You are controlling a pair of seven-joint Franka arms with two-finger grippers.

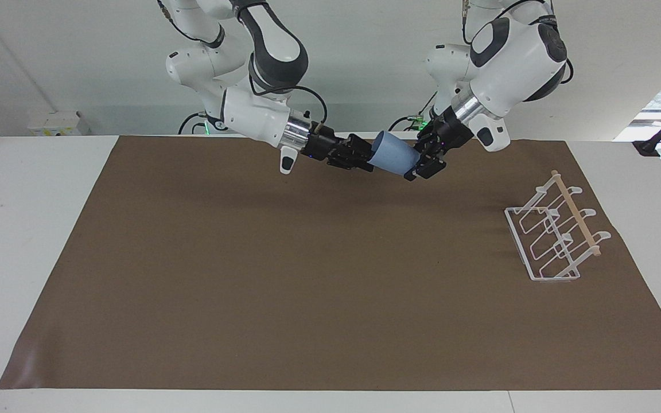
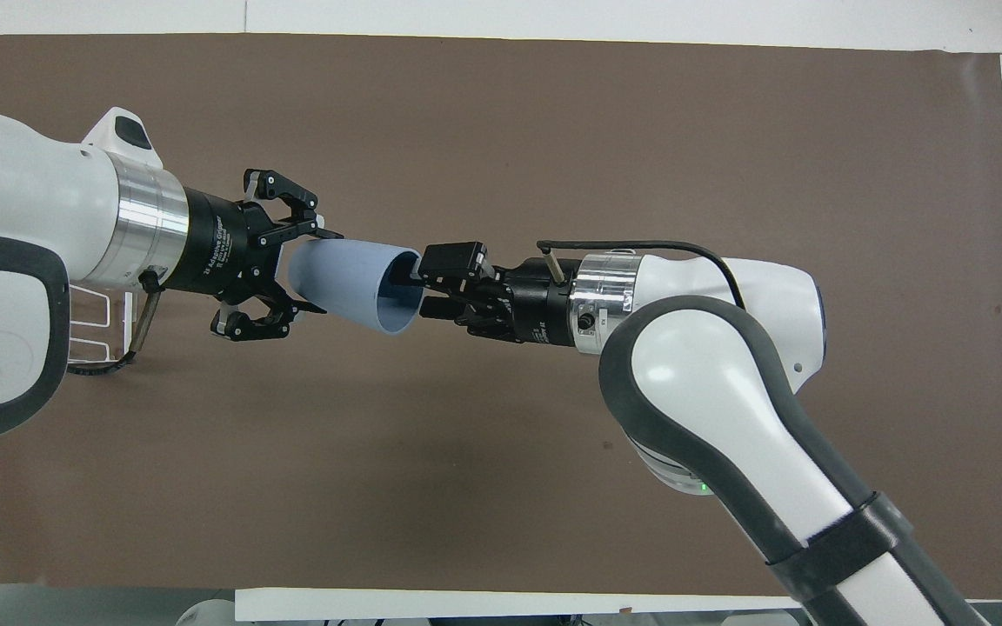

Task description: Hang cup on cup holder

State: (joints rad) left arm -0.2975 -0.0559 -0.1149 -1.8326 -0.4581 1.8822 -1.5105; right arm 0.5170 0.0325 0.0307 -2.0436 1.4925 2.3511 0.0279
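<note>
Light-blue cup [image 1: 395, 155] airborne sideways; white cup holder [image 1: 554, 232] upright.

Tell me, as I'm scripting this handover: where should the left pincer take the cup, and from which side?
The narrow closed base, the left pincer coming end-on from its own end of the table. The cup lies sideways in the air, mouth toward the right pincer, which occupies the rim; the taper makes the base its slimmest part.

Cup [image 1: 393, 156] held in air over the middle of the table, lying sideways between both pincers. Left pincer [image 1: 420, 159] at cup's base; right pincer [image 1: 365, 158] at its mouth. Cup holder [image 1: 557, 235] stands near the left arm's end.
</note>
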